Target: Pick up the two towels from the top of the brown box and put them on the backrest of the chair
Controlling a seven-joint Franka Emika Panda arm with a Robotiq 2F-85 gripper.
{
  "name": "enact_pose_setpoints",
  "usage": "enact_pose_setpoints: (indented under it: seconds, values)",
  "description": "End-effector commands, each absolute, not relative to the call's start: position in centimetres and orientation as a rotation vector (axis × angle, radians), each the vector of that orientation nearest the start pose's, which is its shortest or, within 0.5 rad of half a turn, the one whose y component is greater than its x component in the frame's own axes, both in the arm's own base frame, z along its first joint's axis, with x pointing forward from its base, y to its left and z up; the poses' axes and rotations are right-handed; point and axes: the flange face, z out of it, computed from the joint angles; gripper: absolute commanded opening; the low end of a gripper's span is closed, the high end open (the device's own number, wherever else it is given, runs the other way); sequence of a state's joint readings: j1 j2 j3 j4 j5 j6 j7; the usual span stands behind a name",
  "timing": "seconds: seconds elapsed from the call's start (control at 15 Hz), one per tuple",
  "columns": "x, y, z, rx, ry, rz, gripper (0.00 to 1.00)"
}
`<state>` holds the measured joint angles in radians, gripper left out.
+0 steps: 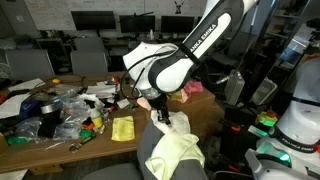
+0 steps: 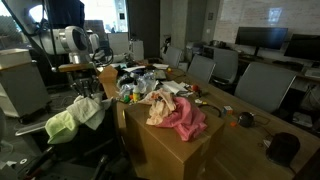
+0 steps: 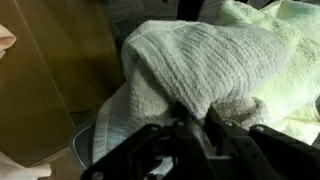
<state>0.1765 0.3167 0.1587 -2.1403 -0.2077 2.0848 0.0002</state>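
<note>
The white-cream towel (image 3: 190, 65) is draped over the top of the grey chair's backrest (image 1: 150, 152), lying partly on the pale yellow-green towel (image 3: 275, 30) that hangs there too. Both towels appear in the exterior views, the white one (image 2: 92, 108) above the yellow-green one (image 2: 62, 126). My gripper (image 3: 197, 112) hovers right above the backrest, its fingers close together with a fold of the white towel pinched between them. The brown box (image 2: 165, 150) stands beside the chair.
A pink-peach cloth (image 2: 182, 116) lies bunched on the box top. The long wooden table (image 1: 60, 140) behind is crowded with clutter, including a small yellow cloth (image 1: 122, 128). Grey office chairs (image 2: 262, 85) line the table's far side.
</note>
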Motion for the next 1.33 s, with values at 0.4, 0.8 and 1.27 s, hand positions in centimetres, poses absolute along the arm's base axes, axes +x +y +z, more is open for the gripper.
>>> enact_pose_setpoints:
  seconds: [0.4,0.8,1.27]
  values:
    - [51.0,14.3,25.0,-3.256,-0.577,0.521,0.99]
    - [50.9,13.4,26.5,-3.293,-0.515,0.483,1.0]
    - [50.3,7.1,32.6,-3.368,-0.113,0.334,1.0]
